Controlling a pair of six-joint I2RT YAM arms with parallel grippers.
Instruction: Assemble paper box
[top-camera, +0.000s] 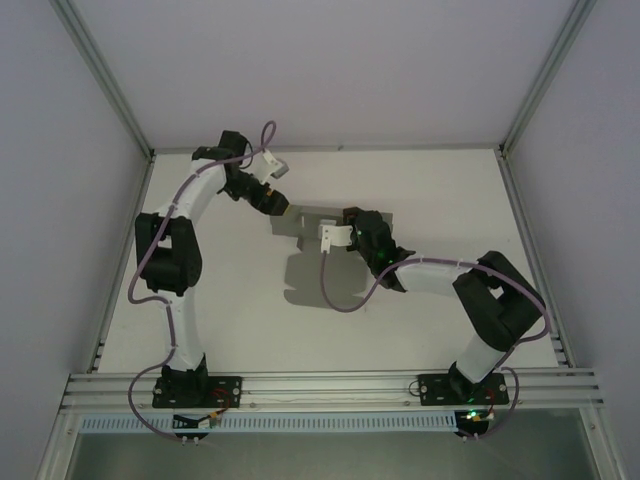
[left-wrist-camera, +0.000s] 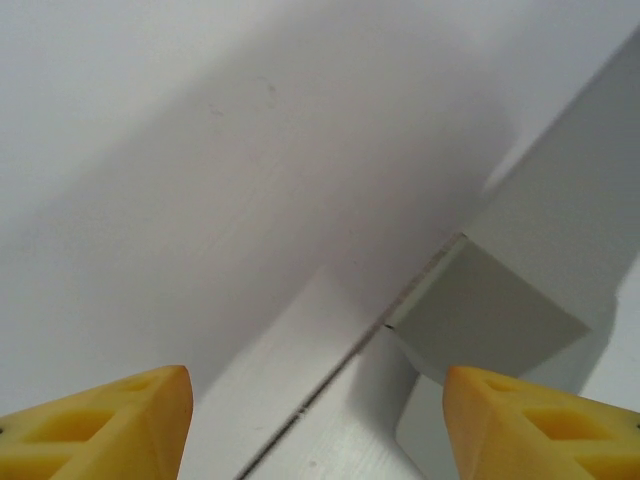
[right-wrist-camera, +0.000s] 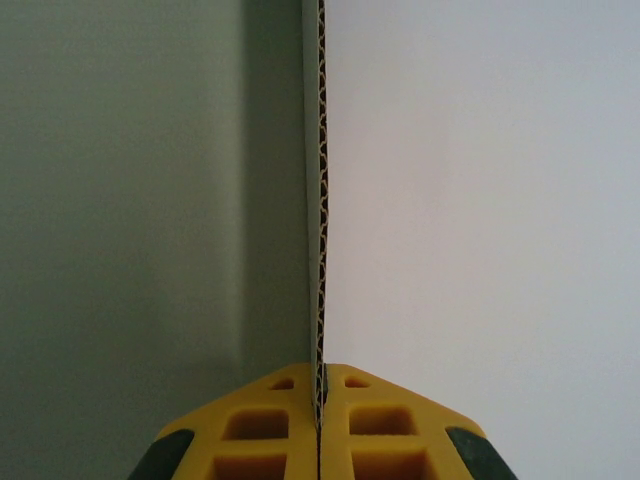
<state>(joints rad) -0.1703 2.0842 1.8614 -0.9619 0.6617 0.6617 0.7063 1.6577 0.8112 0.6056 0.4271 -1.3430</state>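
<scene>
At the near edge of the table the two arms are bolted, and both reach toward the middle. Closest to me, the right gripper is pressed fully together on one edge of the paper box. From its wrist camera I see the corrugated edge of the card running straight up out of the fingers, with a grey panel on the left of it. The card seems lifted a little above the table near the centre, because its dark shadow falls apart from it. It looks to me only partly folded, not yet a closed box.

At the left end of the card, the left gripper has its yellow fingers apart and nothing between them. A grey flap lies just ahead, toward one side.

The risks, as I judge them: the right grip is only on a thin edge, so a push from the left arm can turn the card in the fingers or pull it out. If the left fingers close beside the flap and not around it, they catch nothing, or they bend the card at a wrong place.
</scene>
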